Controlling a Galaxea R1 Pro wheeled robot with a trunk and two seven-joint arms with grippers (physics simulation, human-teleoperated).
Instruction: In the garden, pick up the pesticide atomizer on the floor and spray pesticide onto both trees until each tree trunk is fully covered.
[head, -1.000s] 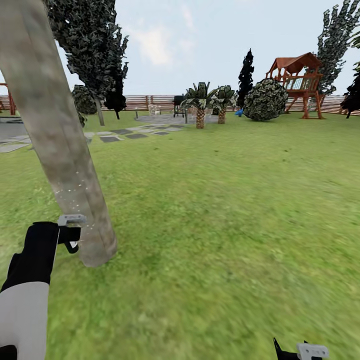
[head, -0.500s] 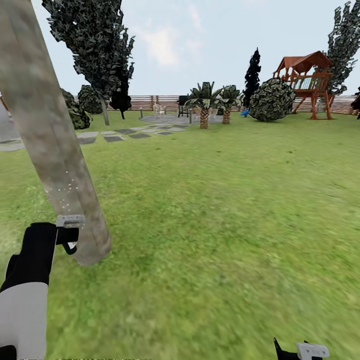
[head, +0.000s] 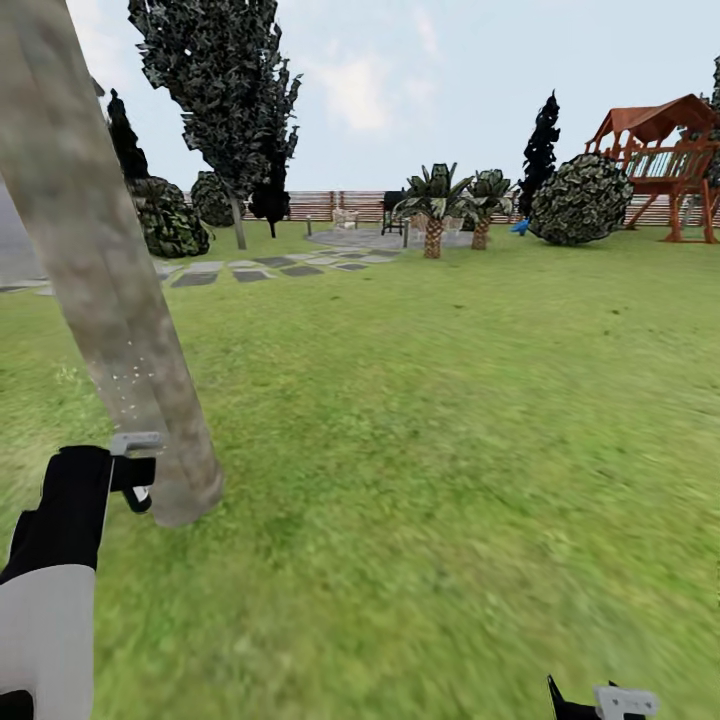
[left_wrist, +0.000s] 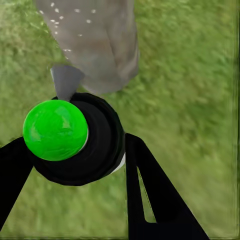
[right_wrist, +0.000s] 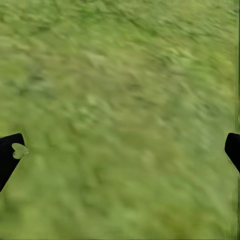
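Clamped in my left gripper (left_wrist: 75, 150) is the atomizer (left_wrist: 75, 140), its black body wedged between my two black fingers (left_wrist: 150, 195), with a bright green round cap facing the wrist camera and a grey nozzle poking toward the trunk (left_wrist: 100, 45). From the head view, that gripper (head: 135, 470) sits low at my left, just beside the foot of the trunk (head: 100, 270), which leans up and out of frame. White specks of pesticide (head: 128, 385) dot the bark a little above the nozzle; they show too in the wrist view (left_wrist: 60, 20).

Down at my lower right, my right gripper (head: 600, 700) barely peeks in; its wrist view shows both fingertips (right_wrist: 10, 155) spread wide with nothing but grass (right_wrist: 120, 110) between them.

Beyond the trunk the lawn (head: 450, 400) stretches to a slat fence (head: 330, 205). Paving slabs (head: 250, 270), two small palms (head: 435, 205), a round bush (head: 580, 200) and a red-roofed playset (head: 670, 160) stand far off, with dark trees (head: 225, 90) at the left.
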